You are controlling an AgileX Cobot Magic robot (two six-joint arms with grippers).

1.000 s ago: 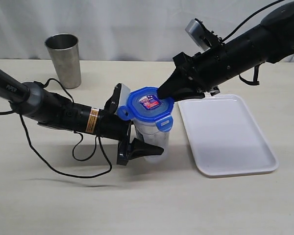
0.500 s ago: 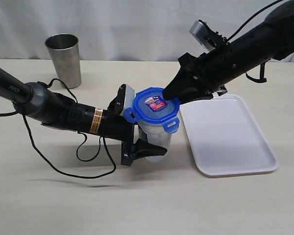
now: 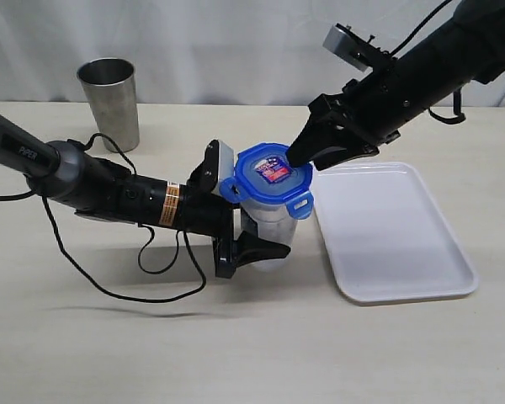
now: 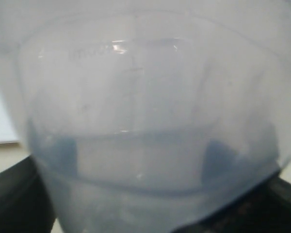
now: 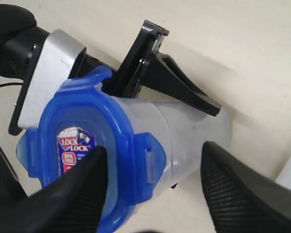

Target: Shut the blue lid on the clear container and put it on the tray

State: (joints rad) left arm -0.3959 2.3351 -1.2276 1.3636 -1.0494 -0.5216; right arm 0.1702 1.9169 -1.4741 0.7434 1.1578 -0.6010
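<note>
Exterior view is showing the blue lid [image 3: 271, 172] sitting on top of the clear container [image 3: 268, 227], w/ flaps sticking out on two sides, not looking snapped down. Container is leaning slightly; can't tell whether its base is touching the tabletop [image 3: 236, 353]. Left claw [image 3: 269, 242] is gripping the container's lower body from the side, one dark finger lying across its front. Left wrist view is being filled by the container's blurred translucent wall, w/ dark claw parts at both lower corners. Right claw [image 3: 306, 160] is hanging at the container's top edge w/ jaws spread apart, holding nothing. In right wrist view its fingers [image 5: 72, 194] are straddling the lid and the container's upper part, w/ the lid's sticker [image 5: 73, 145] facing the cam. Whether a fingertip is touching the lid, can't tell. Tray [image 3: 387, 244] is lying just beside the container, on the right arm's side. Steel cup [image 3: 109, 101] is standing well apart from the container, beyond the left arm. Black cable [image 3: 109, 282] is looping on the tabletop near the container.
</note>
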